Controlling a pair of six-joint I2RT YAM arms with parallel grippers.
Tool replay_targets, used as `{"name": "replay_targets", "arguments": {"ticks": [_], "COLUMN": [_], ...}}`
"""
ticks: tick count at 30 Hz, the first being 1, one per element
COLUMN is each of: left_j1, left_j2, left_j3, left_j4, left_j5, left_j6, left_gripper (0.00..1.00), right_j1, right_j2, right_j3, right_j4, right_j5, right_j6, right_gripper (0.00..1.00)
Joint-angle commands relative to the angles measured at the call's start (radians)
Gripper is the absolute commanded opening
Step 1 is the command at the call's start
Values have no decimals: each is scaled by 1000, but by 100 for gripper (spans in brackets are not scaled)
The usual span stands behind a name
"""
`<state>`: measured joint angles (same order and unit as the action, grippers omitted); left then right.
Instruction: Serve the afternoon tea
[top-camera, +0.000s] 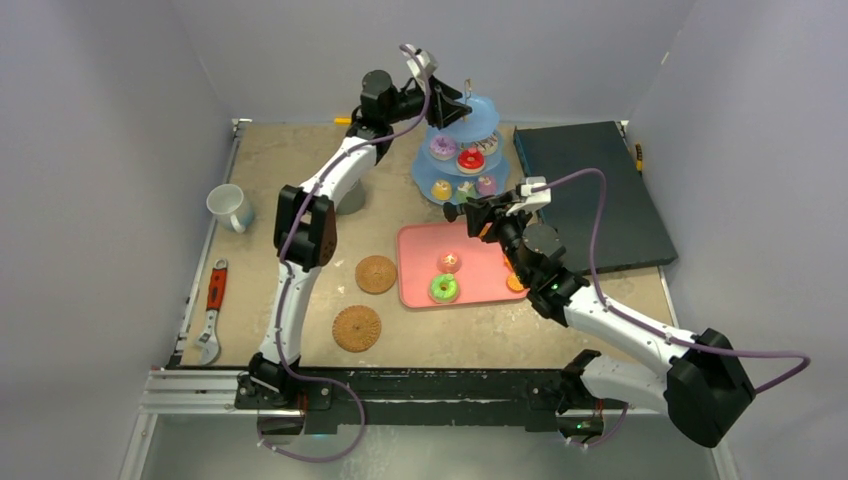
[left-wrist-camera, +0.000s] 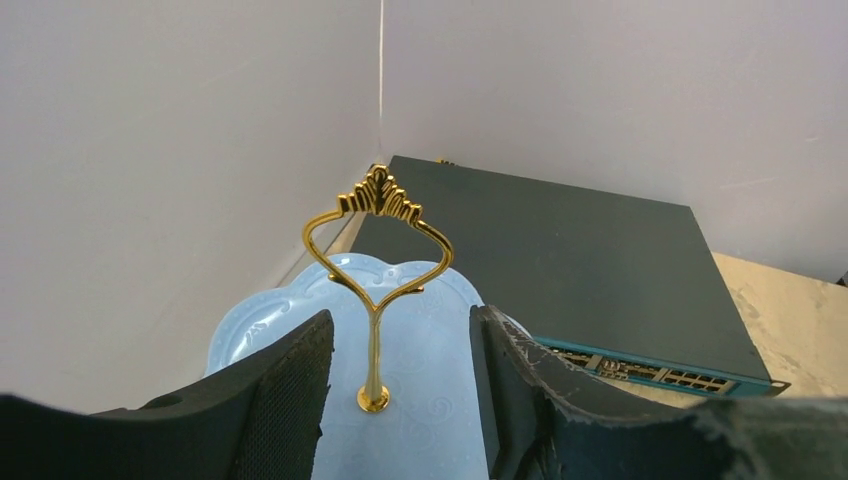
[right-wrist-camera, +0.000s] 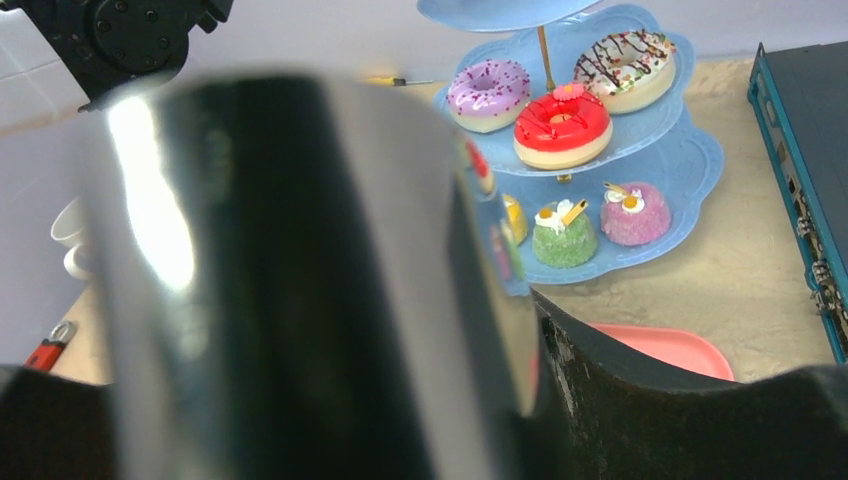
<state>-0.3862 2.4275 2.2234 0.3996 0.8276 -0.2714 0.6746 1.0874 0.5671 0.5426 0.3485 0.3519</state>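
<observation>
Overhead, the blue three-tier stand (top-camera: 486, 113) stands at the counter's (top-camera: 300, 170) far edge. Left wrist: the left gripper (left-wrist-camera: 400, 320) gapes around its gold handle (left-wrist-camera: 380, 196), not touching. Right wrist: iced doughnuts (right-wrist-camera: 562, 128) and cupcakes (right-wrist-camera: 563, 236) sit on its lower tiers; the right gripper (top-camera: 472, 213) is open behind a blurred, glossy dark shape (right-wrist-camera: 300, 280).

The stand (top-camera: 487, 115) is behind the tray (top-camera: 415, 250), coasters (top-camera: 376, 274) left.
</observation>
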Motion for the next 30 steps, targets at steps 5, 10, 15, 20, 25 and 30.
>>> {"name": "replay_targets", "arguments": {"ticks": [5, 10, 15, 20, 25, 30], "left_j1": [5, -1, -8, -18, -22, -23], "left_j2": [36, 70, 99, 102, 99, 79], "left_j3": [38, 70, 107, 110, 110, 86], "left_j4": [82, 99, 114, 142, 162, 177], "left_j5": [49, 40, 11, -17, -33, -42], "left_j6": [-46, -64, -81, -91, -87, -73], "left_gripper": [51, 49, 32, 17, 6, 0], "right_j1": [-1, -1, -1, -1, -1, -1], "right_j2": [-11, -25, -40, -43, -45, -43], "right_j3": [39, 43, 45, 43, 43, 46], "right_j4": [-3, -18, -34, -44, -46, -44], "right_j5": [9, 15, 25, 24, 27, 24], "right_j6": [13, 14, 12, 17, 18, 22], "right_gripper": [62, 61, 61, 61, 60, 60]}}
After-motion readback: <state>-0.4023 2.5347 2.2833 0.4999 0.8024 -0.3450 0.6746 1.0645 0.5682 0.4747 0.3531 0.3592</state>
